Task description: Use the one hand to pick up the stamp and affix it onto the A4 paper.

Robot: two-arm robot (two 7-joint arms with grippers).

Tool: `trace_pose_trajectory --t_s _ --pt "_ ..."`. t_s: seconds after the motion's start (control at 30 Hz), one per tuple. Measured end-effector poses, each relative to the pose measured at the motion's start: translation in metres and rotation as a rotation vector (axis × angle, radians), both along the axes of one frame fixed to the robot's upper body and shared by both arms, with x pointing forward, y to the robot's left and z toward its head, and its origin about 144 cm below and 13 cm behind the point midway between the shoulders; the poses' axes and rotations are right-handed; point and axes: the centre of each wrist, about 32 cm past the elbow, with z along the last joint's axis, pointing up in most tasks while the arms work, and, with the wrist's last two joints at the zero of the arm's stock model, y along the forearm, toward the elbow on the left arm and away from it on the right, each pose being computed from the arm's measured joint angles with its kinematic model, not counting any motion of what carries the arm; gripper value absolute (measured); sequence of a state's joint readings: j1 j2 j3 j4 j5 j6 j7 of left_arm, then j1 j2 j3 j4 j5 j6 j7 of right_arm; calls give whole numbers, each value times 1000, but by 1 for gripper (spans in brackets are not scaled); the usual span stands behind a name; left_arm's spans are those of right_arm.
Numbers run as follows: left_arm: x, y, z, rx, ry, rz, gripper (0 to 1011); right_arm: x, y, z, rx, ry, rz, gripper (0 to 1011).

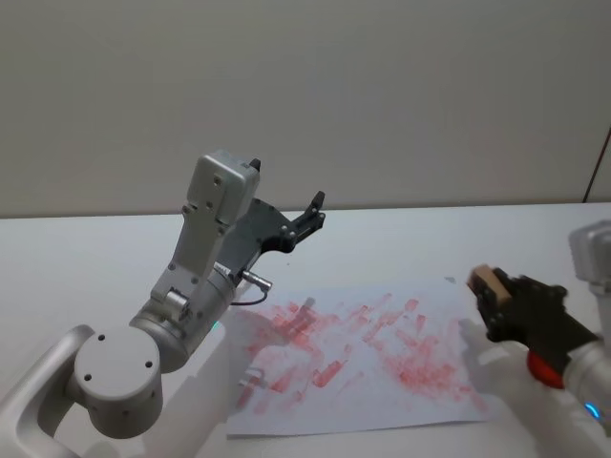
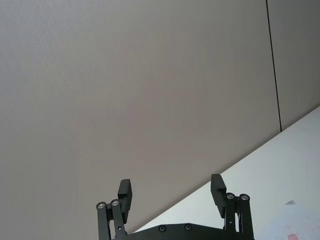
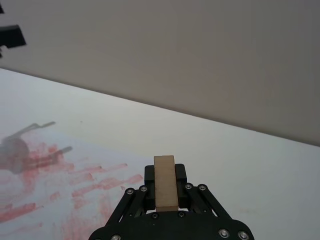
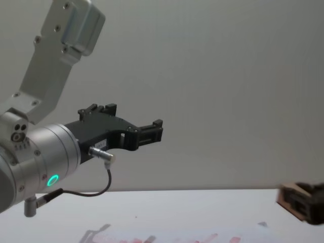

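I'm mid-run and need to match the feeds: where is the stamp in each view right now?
Head view: the stamp sits at right, clamped in the right gripper, near the A4 paper's right edge.
Right wrist view: the stamp held in that gripper, the paper beyond it.
Chest view: the stamp low at the right edge.
Left wrist view: faces the wall past the open left gripper.
Shared landmark: the red-smudged paper.

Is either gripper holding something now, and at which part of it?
The right gripper holds the stamp, clamped by its two long sides, one end sticking out. The left gripper is open and empty.
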State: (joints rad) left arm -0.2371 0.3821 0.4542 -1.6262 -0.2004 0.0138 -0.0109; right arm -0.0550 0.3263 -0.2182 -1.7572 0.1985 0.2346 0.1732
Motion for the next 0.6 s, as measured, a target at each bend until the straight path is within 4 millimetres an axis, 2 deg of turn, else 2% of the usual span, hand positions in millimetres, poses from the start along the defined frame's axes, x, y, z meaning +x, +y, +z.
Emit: trace_pose_trajectory --t_s 0.37,0.6 --pt "0 0 0 0 0 0 1001 28 16 0 63 18 134 216" --pt "0 0 0 0 0 0 1001 40 22 -8 87 87 179 216"
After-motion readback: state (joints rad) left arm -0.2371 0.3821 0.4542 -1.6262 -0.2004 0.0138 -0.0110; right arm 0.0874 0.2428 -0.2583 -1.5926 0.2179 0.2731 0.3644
